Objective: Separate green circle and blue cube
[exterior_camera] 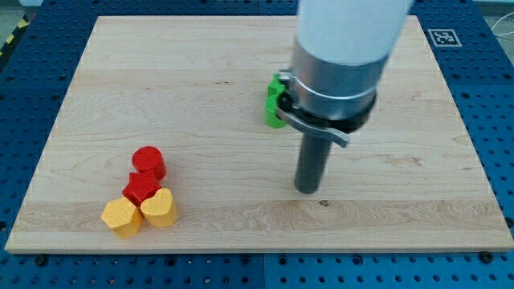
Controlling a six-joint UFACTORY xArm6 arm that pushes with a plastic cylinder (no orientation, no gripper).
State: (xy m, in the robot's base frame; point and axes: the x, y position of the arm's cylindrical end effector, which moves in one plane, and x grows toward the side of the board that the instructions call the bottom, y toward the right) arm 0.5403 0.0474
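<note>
My tip (307, 189) rests on the bench (201, 112), a pale wooden board. There is no gripper on this arm, only the straight dark rod, so nothing opens, closes or holds anything; the rod can only push. The tip stands alone on bare wood, touching no block.

Taking the tip as the landmark: a green block (274, 103) lies toward the view's top and slightly to the view's left of it, near but clearly apart. Only a part of that block shows, because the arm's broad grey and white body covers the rest, so I cannot confirm its shape as the green circle. The blue cube does not show at all; it may sit behind the arm's body, next to the green piece, but the picture does not tell.

Well away to the view's left and a little toward the view's bottom of the tip sits a tight cluster: a red cylinder (148, 161), a red block (142, 188) just below it, a yellow hexagonal block (121, 217) and a yellow heart-shaped block (160, 209), all touching or nearly so.

As for progress, I judge it cannot be settled from here. With the blue cube hidden, whether the pair is already parted or still together stays unknown.
</note>
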